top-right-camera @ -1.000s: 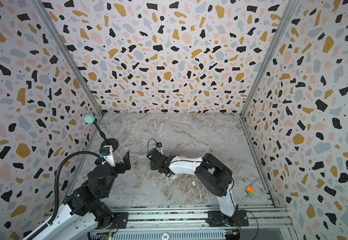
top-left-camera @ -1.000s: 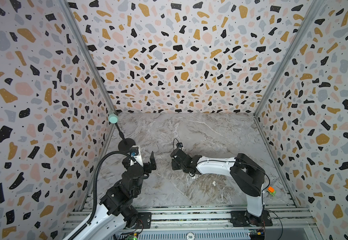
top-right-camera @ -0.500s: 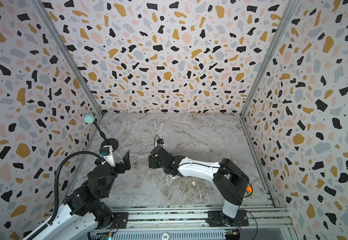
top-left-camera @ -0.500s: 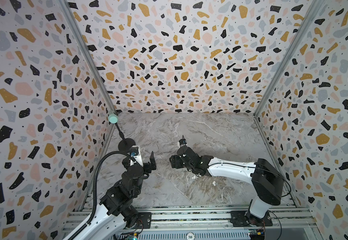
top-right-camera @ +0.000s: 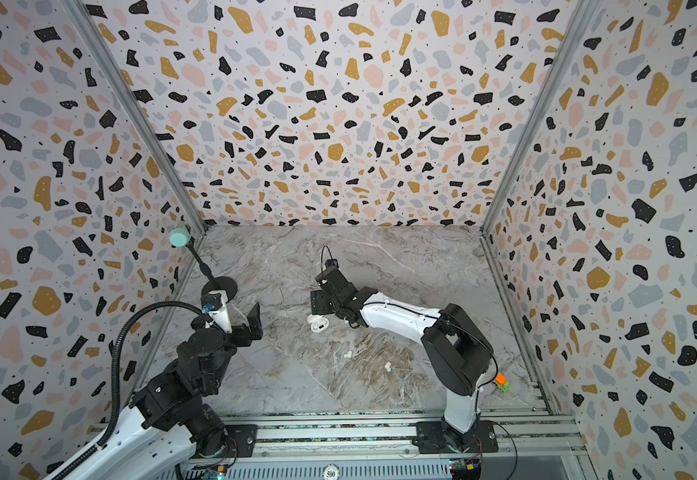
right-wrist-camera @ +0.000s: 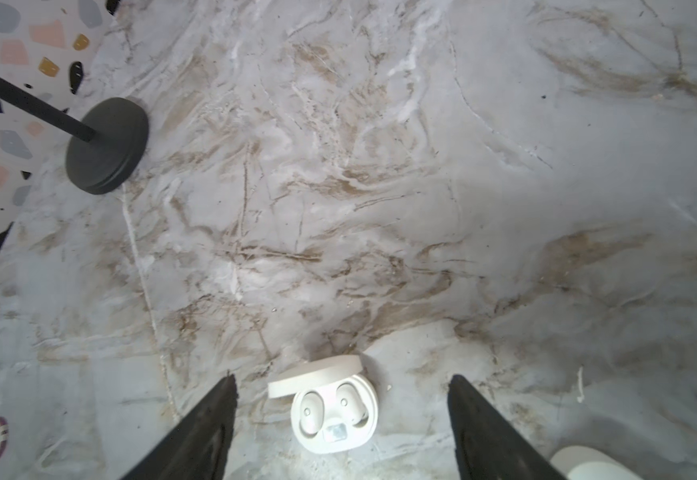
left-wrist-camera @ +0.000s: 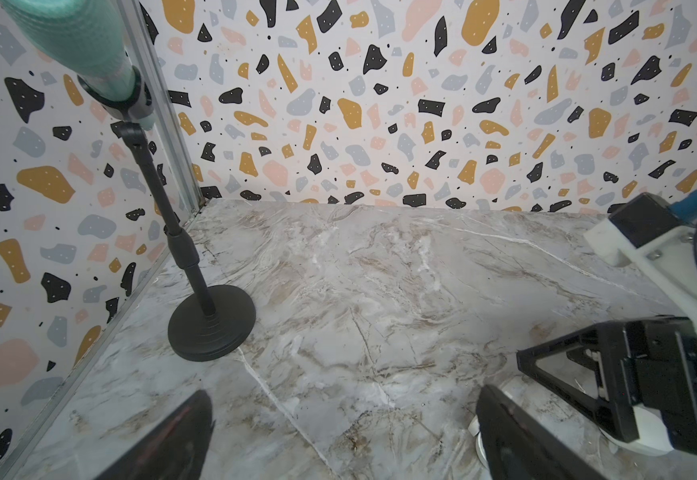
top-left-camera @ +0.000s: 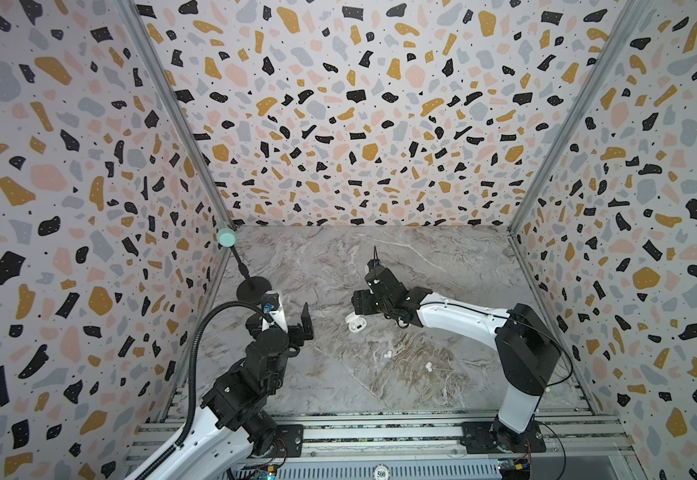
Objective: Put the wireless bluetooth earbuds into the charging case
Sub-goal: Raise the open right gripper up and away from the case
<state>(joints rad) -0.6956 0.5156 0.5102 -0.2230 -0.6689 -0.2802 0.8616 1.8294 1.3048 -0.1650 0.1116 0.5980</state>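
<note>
In both top views a small white oval plastic charging case (top-left-camera: 356, 322) lies open near the middle of the grey-veined marble-look counter (top-left-camera: 442, 266). The right gripper (top-left-camera: 361, 305) hangs just above it with its black jaws spread. Closer to the counter's front edge, well apart from the case, a tiny white bean-shaped loose earbud (top-left-camera: 387, 354) lies on the bare surface, with a second loose earbud (top-left-camera: 428, 366) near it on the right. The left gripper (top-left-camera: 292, 316) is held above the counter near the left edge, jaws wide and empty. A black microphone stand with a mint-green foam head (top-left-camera: 254, 286) stands by that edge, toward the far left corner. In the left wrist view the left gripper (left-wrist-camera: 338, 440) shows its fingers far apart with only bare counter between them. The stand's round base sits close to the left wall. The right gripper (left-wrist-camera: 650, 374) hangs over the partly hidden white charging case. In the right wrist view the right gripper (right-wrist-camera: 343, 380) has one finger on each side of the open case, touching neither side. The case's lid is tipped back, and its two earbud sockets are empty. A white rounded object (right-wrist-camera: 591, 463), cut off by the frame, lies just beside one finger.
</note>
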